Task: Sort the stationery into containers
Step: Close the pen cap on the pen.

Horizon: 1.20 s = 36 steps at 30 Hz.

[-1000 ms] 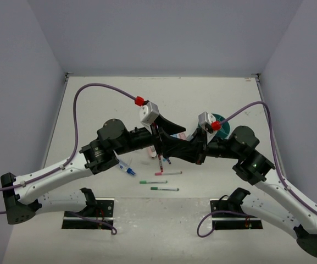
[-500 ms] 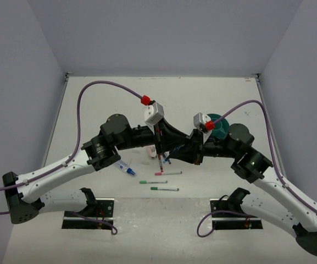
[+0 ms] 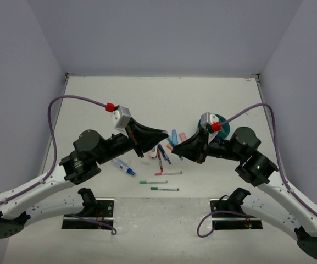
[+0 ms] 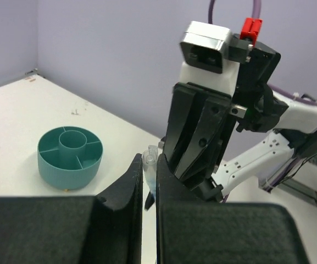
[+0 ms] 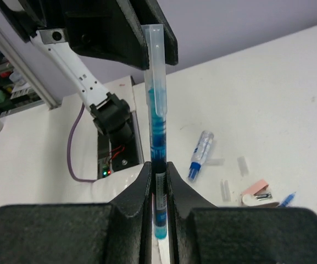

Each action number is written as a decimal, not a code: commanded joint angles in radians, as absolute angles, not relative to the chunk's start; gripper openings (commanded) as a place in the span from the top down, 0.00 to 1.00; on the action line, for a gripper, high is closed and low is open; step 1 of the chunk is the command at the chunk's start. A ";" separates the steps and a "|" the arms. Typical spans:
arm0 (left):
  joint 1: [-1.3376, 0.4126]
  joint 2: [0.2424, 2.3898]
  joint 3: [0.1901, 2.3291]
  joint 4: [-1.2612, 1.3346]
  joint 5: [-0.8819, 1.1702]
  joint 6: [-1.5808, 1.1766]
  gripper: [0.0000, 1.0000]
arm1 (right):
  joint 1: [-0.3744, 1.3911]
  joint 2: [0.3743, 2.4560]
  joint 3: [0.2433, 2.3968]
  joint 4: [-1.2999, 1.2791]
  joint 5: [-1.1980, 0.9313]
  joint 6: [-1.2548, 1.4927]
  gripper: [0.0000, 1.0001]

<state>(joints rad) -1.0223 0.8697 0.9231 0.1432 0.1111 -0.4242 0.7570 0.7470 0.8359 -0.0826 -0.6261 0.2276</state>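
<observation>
1. Right hand [image 5: 158, 173] is clamped on a blue pen [image 5: 156, 110] with a clear cap. The pen sticks straight out from the fingers.
2. Left hand [image 4: 149, 176] is closed on the pen's clear cap. The pen's clear cap shows just past its tips.
3. Both hands are raised over the mid desk [image 3: 120, 104], tips facing and near each other.
4. Teal cup [image 4: 70, 157] sits on the desk, partly hidden behind the right wrist in the top view.
5. Loose below are two green pens [image 3: 164, 189], a pink pen [image 3: 168, 173] and a blue-capped tube [image 3: 124, 166].

L gripper [image 3: 164, 132] shut, farther left.
</observation>
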 commanded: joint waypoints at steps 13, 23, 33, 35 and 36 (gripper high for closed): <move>-1.006 0.864 0.847 0.318 0.089 -0.482 1.00 | 0.756 0.771 0.867 0.075 -0.726 0.277 0.74; -1.006 0.861 0.864 0.336 0.071 -0.480 1.00 | 0.757 0.814 0.853 0.117 -0.755 0.291 0.92; -1.006 0.902 0.996 0.167 0.069 -0.366 0.45 | 0.757 0.785 0.862 0.034 -0.753 0.246 1.00; -1.005 0.911 1.025 0.158 0.080 -0.339 0.45 | 0.756 0.783 0.860 0.022 -0.765 0.234 1.00; -1.005 0.916 1.035 0.157 0.101 -0.335 0.46 | 0.756 0.781 0.855 0.021 -0.769 0.236 1.00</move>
<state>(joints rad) -1.0120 0.9096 0.9563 0.1861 0.0895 -0.4114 0.7525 0.7954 0.8352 0.0339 -0.7284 0.2673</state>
